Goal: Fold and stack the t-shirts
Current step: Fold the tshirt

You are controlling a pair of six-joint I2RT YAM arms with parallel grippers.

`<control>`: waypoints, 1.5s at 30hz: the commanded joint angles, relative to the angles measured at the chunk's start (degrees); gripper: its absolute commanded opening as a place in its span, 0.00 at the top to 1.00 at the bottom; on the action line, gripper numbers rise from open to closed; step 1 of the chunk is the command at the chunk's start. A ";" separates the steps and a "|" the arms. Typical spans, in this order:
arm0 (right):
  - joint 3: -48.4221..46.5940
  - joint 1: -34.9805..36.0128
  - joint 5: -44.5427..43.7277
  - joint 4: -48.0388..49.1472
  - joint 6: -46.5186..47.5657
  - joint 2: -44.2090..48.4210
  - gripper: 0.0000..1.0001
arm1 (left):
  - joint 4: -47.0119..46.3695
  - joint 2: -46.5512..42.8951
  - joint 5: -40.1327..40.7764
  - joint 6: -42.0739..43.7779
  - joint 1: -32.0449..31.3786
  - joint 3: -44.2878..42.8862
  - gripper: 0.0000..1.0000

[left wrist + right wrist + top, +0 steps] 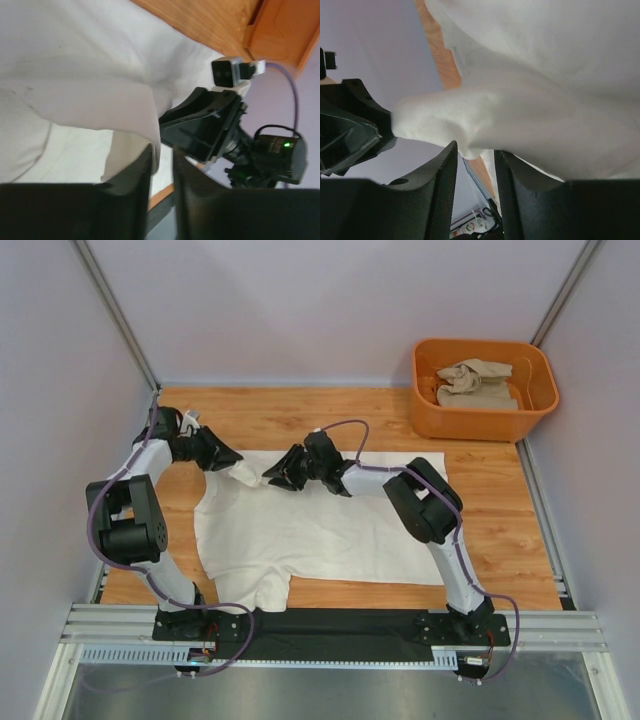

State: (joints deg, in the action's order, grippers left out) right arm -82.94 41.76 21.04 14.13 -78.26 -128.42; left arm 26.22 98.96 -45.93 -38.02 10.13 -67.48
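Barely started: cream-white t-shirt (310, 530) spread on bench (500, 540) left of orange tub (480, 426), far edge at parted right pincer (476, 150), hold of left pincer (162, 152) unclear, beige t-shirt (478, 385) crumpled inside tub.

Spread cream t-shirt (300, 535), crumpled beige t-shirt (478, 385)

The left arm (125, 520) and right arm (430, 505) rise from their bases with elbows bent high, forearms turned inward so the grippers nearly meet tip to tip. The left gripper (238, 468) points right, its jaws a narrow slit apart with a t-shirt (300, 530) hem at the slit; pinched or loose cannot be told. The right gripper (270, 478) points left, jaws parted with a bunched fold at the gap.
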 commanded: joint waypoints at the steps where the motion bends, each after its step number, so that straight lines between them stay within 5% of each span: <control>1: -3.89 -1.76 -1.88 0.19 -3.39 -2.00 0.62 | 5.50 0.01 4.78 4.44 0.68 -4.75 0.60; 4: -5.65 -3.17 -1.44 1.24 -6.81 -3.50 0.60 | 9.90 -1.04 9.52 8.22 0.68 -6.52 0.42; 8: -6.62 -4.32 -0.12 4.50 -9.20 -4.73 0.56 | 14.82 -2.89 12.97 12.70 0.59 -8.54 0.35; 16: -6.54 -4.23 1.73 -9.27 13.62 2.99 0.47 | 15.09 -6.06 12.63 17.28 0.68 -3.01 0.28; 21: -3.04 -2.03 -1.17 -18.52 30.35 7.74 0.46 | 12.11 -4.66 11.39 16.75 0.59 0.42 0.29; 24: -0.13 -1.33 -1.70 -18.09 32.46 9.06 0.51 | 10.52 -2.11 10.43 16.57 0.59 0.34 0.41; 28: 0.41 -1.42 -1.53 -17.56 32.55 7.84 0.58 | 9.64 1.75 11.30 17.01 0.59 -1.85 0.44; 45: -5.13 -0.89 -2.31 -10.79 25.79 -1.31 0.57 | 11.40 3.44 12.71 17.37 0.68 -3.71 0.44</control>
State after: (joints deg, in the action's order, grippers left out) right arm -85.76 40.49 20.91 1.10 -50.57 -128.31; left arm 37.91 104.79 -33.74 -22.13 10.55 -71.20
